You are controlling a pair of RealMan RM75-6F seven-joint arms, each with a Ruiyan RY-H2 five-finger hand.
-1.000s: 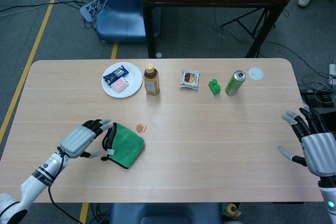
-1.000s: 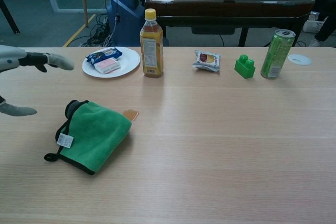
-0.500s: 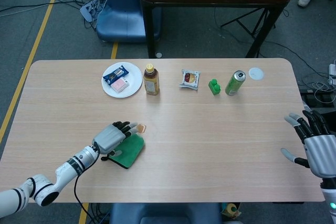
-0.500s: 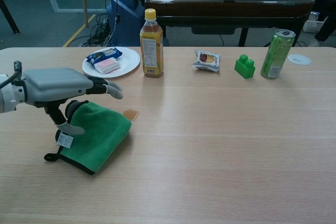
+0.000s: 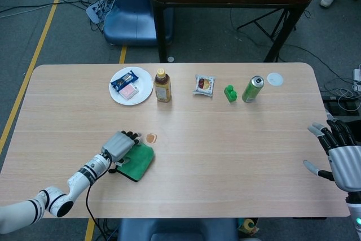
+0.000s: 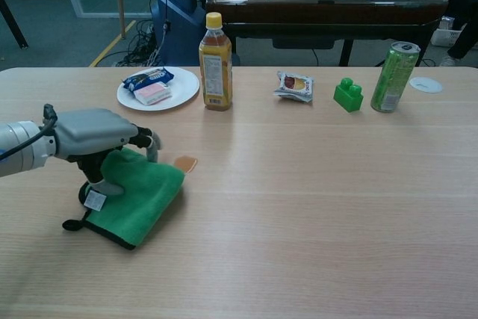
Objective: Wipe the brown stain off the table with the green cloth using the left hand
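Green cloth (image 6: 138,196) with black edging; brown stain (image 6: 185,163); pale wood-grain table (image 6: 314,199); grey left hand (image 6: 93,134).

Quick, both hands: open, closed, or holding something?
Left hand: over the green cloth, fingers curling down onto it; a firm hold cannot be told.
Right hand: open, fingers spread, holding nothing.

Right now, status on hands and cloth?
Left hand resting on green cloth, fingers curled. Small brown stain beside cloth, uncovered. Right hand open, idle. Nothing between cloth and stain.
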